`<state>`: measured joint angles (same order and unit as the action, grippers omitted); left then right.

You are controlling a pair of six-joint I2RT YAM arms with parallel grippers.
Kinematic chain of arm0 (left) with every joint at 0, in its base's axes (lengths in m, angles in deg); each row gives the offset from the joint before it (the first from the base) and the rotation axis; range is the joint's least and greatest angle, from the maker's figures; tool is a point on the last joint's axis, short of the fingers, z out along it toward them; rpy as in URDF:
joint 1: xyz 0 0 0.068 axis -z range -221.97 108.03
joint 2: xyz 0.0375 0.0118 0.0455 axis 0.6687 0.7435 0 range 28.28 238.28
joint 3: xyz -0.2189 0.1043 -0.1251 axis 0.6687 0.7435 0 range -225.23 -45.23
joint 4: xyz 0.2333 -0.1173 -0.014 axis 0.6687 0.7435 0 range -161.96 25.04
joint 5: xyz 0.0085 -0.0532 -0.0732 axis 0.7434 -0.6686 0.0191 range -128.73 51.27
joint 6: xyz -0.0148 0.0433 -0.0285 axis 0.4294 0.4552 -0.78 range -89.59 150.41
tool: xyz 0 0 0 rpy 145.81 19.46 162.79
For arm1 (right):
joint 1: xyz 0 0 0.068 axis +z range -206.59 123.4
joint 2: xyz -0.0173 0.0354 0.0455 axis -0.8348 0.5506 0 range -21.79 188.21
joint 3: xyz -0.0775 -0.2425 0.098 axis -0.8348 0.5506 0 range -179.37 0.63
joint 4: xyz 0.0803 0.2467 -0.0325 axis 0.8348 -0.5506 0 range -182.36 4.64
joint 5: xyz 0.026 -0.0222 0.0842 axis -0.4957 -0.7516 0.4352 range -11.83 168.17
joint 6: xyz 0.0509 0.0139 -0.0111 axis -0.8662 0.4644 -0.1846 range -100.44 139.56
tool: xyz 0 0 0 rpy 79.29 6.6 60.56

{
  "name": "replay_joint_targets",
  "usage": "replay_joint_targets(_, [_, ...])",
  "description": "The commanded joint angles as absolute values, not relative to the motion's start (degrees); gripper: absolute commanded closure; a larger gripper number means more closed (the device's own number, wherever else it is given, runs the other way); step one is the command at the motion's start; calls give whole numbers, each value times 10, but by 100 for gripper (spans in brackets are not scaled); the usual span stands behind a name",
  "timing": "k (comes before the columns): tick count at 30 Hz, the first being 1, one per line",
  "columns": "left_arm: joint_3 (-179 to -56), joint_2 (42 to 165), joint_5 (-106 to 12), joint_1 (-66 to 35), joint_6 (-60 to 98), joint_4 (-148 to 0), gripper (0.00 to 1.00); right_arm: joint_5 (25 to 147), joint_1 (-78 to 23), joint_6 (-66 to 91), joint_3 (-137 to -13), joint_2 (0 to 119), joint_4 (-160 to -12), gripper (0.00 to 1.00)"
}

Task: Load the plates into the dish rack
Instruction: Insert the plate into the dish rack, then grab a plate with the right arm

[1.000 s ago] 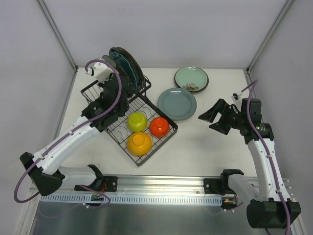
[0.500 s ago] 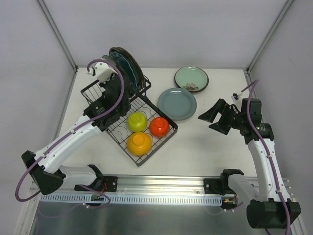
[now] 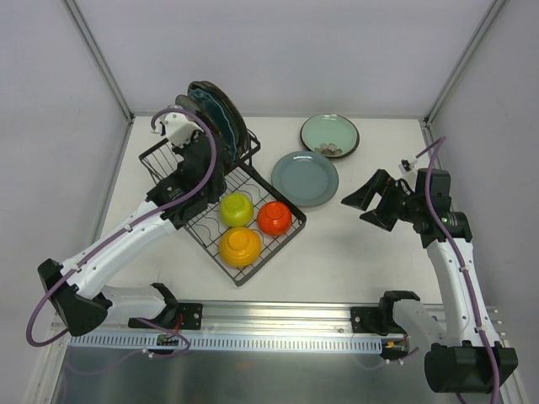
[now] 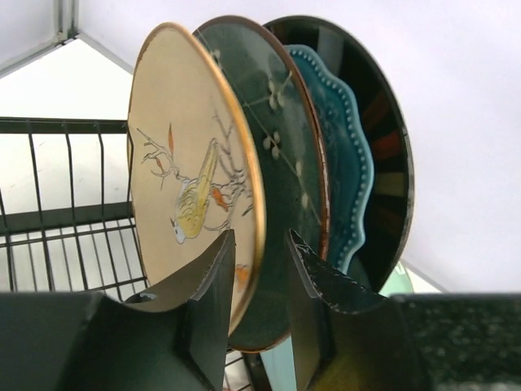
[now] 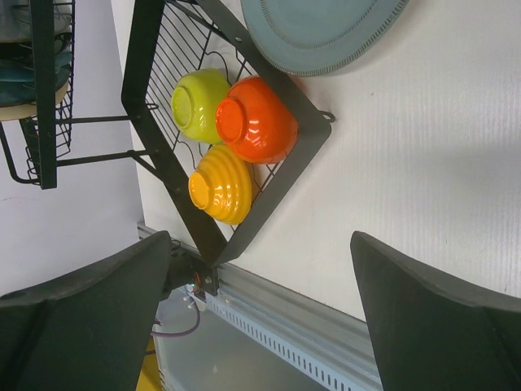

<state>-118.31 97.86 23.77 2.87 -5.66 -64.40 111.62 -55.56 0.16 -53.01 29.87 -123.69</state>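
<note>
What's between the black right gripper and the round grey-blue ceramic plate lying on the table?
Nothing: in the top view, only bare white tabletop separates the right gripper from the grey-blue plate.

1. The white worktop (image 3: 354,252) carries a black wire dish rack (image 3: 272,252).
2. A grey-blue plate (image 3: 304,178) lies flat on the worktop, just right of the rack.
3. A mint green plate (image 3: 329,135) lies flat, farther right of the rack and behind.

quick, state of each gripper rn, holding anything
left gripper: slightly open, jaws either side of the bird plate rim in the dish rack, not clamped
right gripper: wide open, empty
</note>
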Motion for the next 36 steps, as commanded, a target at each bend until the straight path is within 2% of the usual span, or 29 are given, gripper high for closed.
replay_joint_targets(1, [-1189,958,247,35,-65,-688,68,1125,-560,8,-531,288,-1221,4])
replay_joint_targets(3, [-1189,954,244,36,-62,-688,66,1125,-560,8,-530,288,-1221,4])
replay_joint_targets(7, [-1187,945,232,35,-56,-688,54,1117,-560,9,-532,288,-1225,4])
replay_joint_targets(9, [-1184,936,222,35,-53,-688,51,1111,-561,11,-534,288,-1227,4])
replay_joint_targets(10, [-1183,932,219,35,-49,-688,46,1110,-560,10,-535,289,-1228,4])
replay_joint_targets(16, [-1149,890,200,35,-11,-688,33,1075,-560,20,-539,290,-1232,4])
replay_joint_targets(21, [-1107,843,161,35,56,-688,17,1058,-559,20,-534,301,-1215,4])
replay_joint_targets(24, [-1083,816,144,36,98,-689,11,1044,-559,14,-529,310,-1195,4])
replay_joint_targets(28, [-1060,785,113,24,161,-689,5,1039,-558,-1,-517,330,-1153,4])
replay_joint_targets(36, [-1013,730,-29,-52,227,-688,2,995,-535,-29,-492,395,-1052,7])
